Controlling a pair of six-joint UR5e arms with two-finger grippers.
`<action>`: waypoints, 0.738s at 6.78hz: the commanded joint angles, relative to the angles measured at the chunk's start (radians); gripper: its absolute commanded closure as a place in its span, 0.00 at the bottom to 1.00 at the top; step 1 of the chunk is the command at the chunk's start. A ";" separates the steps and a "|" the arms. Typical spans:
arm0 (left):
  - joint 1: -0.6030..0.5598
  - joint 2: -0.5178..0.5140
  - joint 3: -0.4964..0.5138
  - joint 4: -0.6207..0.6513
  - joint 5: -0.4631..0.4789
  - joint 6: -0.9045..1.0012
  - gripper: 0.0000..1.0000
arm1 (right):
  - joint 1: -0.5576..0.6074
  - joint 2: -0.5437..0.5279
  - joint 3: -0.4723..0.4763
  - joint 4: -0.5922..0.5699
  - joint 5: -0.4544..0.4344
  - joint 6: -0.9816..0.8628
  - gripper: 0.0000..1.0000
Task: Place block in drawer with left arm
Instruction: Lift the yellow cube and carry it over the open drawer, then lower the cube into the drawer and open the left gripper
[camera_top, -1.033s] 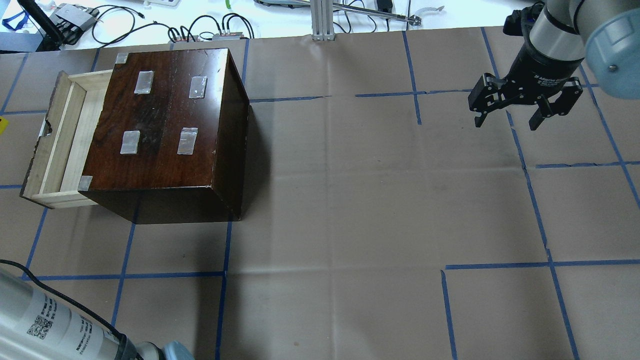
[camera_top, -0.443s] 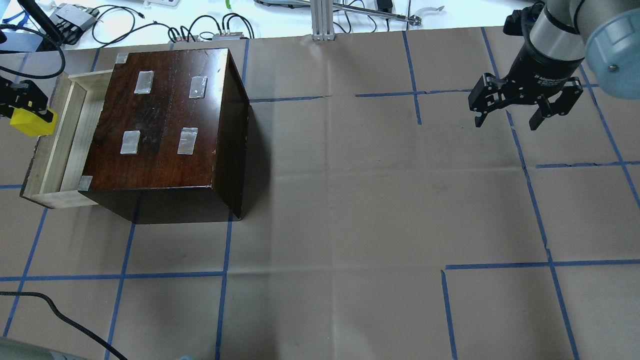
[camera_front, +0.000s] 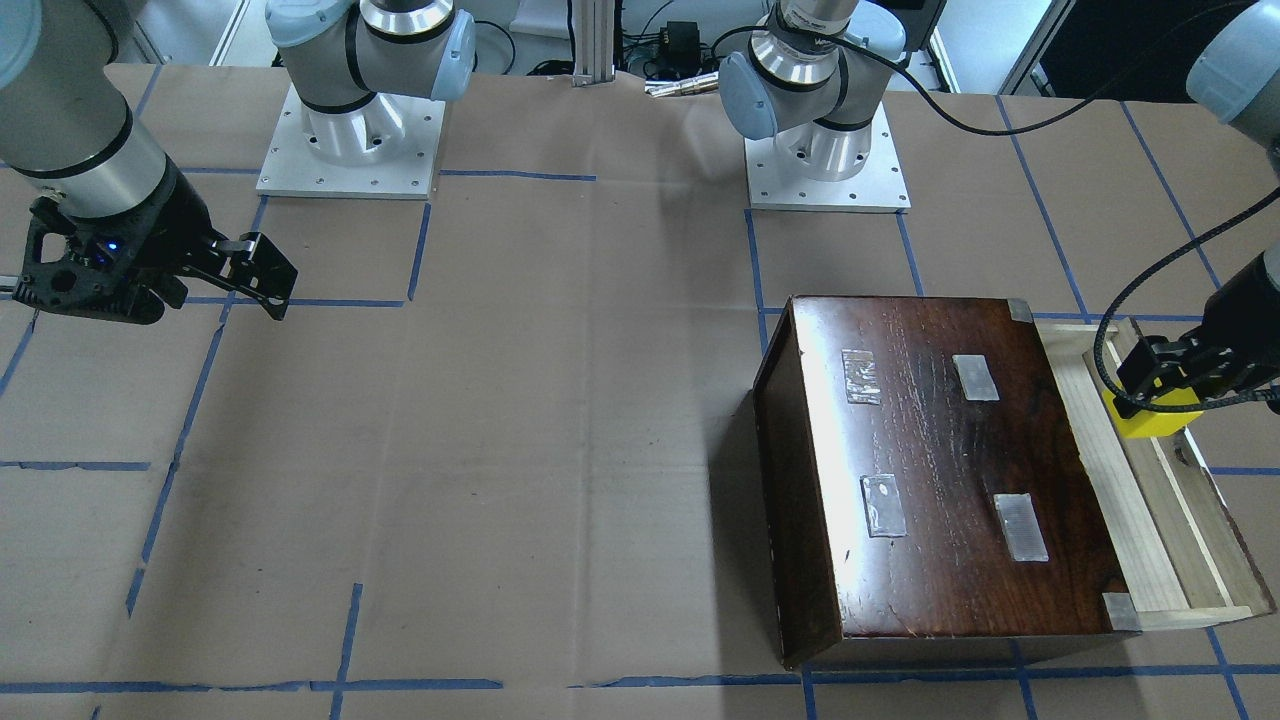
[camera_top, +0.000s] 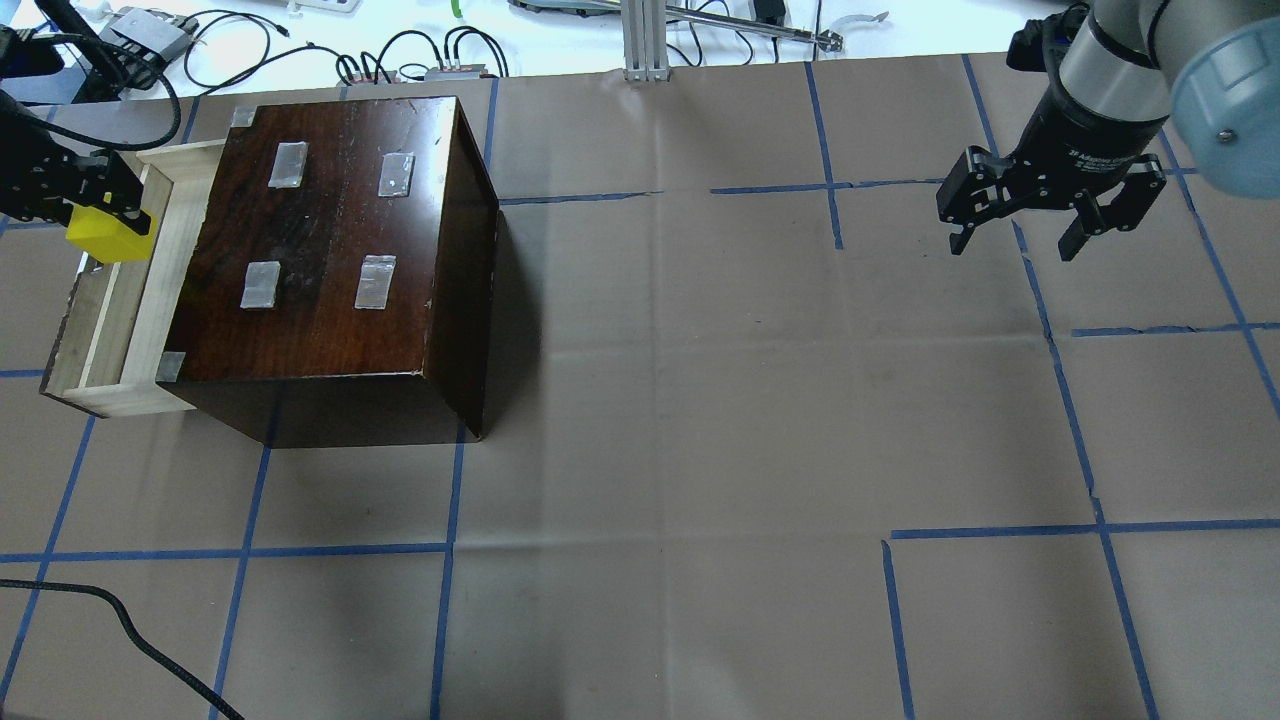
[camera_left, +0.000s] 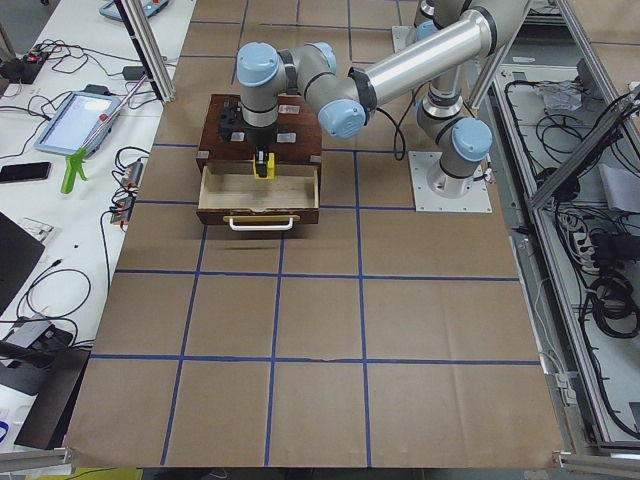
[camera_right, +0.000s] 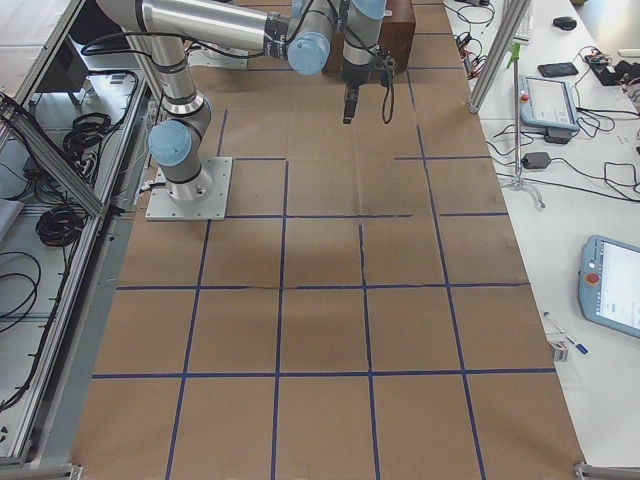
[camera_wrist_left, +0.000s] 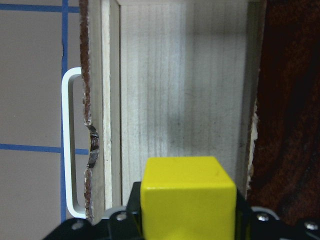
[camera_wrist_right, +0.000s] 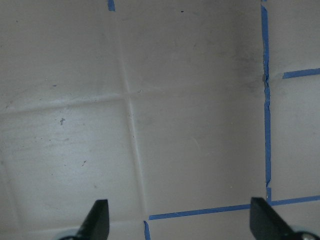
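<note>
The yellow block (camera_top: 108, 237) sits between the jaws of my left gripper (camera_top: 104, 218), which is shut on it. It hangs over the open pale-wood drawer (camera_top: 112, 320) of the dark-brown box (camera_top: 330, 230), near the drawer's far end. In the left wrist view the block (camera_wrist_left: 187, 200) is above the drawer floor (camera_wrist_left: 175, 90), not touching it. The front-facing view shows the block (camera_front: 1157, 420) over the drawer (camera_front: 1170, 520) too. My right gripper (camera_top: 1014, 246) is open and empty above the table, far to the right.
The drawer's white handle (camera_wrist_left: 67, 150) juts out past its chipped brown front board. Cables and small devices (camera_top: 250, 40) and an aluminium post (camera_top: 645, 40) line the table's far edge. The left arm's black cable (camera_top: 120, 620) trails across the near left corner.
My left gripper has come in from the left edge with the yellow block and now holds it over the drawer. The left arm's lower link has left the overhead view. The right arm has not moved.
</note>
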 joint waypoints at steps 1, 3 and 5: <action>-0.002 -0.014 -0.047 0.015 -0.002 0.007 0.79 | 0.000 0.000 0.000 0.000 0.000 -0.001 0.00; 0.008 -0.034 -0.064 0.043 -0.002 0.027 0.79 | 0.000 0.000 0.000 0.000 0.000 -0.001 0.00; 0.009 -0.063 -0.064 0.044 -0.001 0.044 0.78 | 0.000 0.000 0.000 0.000 0.000 -0.001 0.00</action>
